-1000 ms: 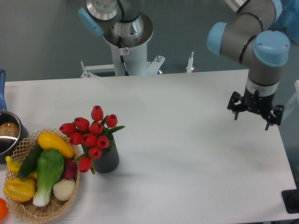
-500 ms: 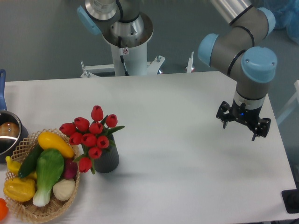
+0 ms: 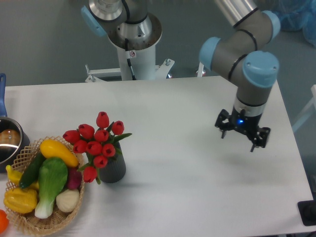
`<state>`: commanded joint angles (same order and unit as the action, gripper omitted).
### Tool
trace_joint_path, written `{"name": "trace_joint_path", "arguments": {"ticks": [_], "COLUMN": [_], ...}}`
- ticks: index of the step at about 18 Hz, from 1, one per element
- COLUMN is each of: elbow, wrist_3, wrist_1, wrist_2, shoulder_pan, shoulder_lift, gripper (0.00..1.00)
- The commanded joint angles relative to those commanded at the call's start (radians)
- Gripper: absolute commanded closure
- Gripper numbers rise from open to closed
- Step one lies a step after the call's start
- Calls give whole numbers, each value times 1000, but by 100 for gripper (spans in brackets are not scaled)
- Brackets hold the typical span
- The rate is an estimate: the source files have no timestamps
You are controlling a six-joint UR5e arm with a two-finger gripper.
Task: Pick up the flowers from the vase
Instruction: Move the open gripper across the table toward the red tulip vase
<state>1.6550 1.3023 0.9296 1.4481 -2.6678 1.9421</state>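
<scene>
Fixed camera: your gripper (image 3: 242,136) has shifted left over the last second, nearer the vase (image 3: 113,168), so the approach is underway but far from done. Jaws spread apart, holding nothing. The flowers (image 3: 96,139) sit untouched in the vase, just right of the basket (image 3: 23,223), well apart from the jaws across bare bench (image 3: 187,192).

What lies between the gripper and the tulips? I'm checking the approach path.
Nothing: in the fixed camera view, only bare white table separates the gripper from the red tulips in the grey vase.
</scene>
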Motion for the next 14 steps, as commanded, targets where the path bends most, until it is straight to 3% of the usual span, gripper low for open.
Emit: {"name": "trace_joint_path", "arguments": {"ticks": [2,8,14], "elbow": [22,89,106], "wrist_3": [-12,-74,-140], "wrist_1": [-8,-9,-8], "wrist_2": [3,-23,-245], "shoulder_pan": [49,95,95], "shoulder_lift": [-9,-48,-120], "gripper": [0,0,0]}}
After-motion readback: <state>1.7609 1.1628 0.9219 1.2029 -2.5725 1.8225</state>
